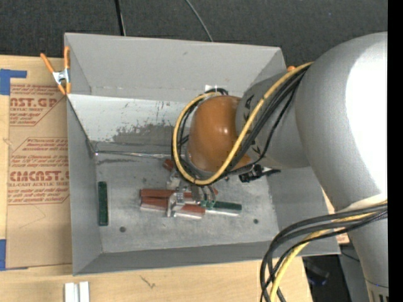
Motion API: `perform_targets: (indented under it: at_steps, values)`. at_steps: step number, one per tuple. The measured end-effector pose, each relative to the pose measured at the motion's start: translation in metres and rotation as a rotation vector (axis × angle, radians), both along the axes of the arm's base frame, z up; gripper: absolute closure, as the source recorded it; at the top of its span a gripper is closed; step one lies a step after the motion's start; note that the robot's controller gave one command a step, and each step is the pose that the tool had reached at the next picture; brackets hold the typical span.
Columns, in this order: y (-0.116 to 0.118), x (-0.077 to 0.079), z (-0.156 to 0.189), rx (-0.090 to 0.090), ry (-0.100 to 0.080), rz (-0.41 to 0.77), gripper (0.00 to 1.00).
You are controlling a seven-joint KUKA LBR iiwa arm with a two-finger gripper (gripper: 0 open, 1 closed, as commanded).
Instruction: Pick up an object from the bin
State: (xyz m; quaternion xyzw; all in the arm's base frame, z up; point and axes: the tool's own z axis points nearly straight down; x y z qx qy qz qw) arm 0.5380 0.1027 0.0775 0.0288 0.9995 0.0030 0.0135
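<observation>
My gripper (182,200) is down at the bin floor near the middle, below the orange wrist cover. Its metal fingertips sit among a small cluster of things: a reddish-brown flat block (154,198) to the left, a red-and-silver piece (189,212) just under the fingertips, and a green pen-like stick (225,207) to the right. The fingertips stand close together over the cluster, and I cannot make out whether anything is between them. A small reddish piece (168,164) shows just above the gripper.
A dark green flat bar (102,202) lies upright along the left side of the bin floor, well apart from the gripper. The arm and its cables cover the right part of the bin.
</observation>
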Motion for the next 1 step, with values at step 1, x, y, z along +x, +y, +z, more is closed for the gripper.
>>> perform_targets:
  at_steps: [1]
  values:
    - [-0.0084,0.0061,0.1943,-0.005,0.027,0.005,1.00]
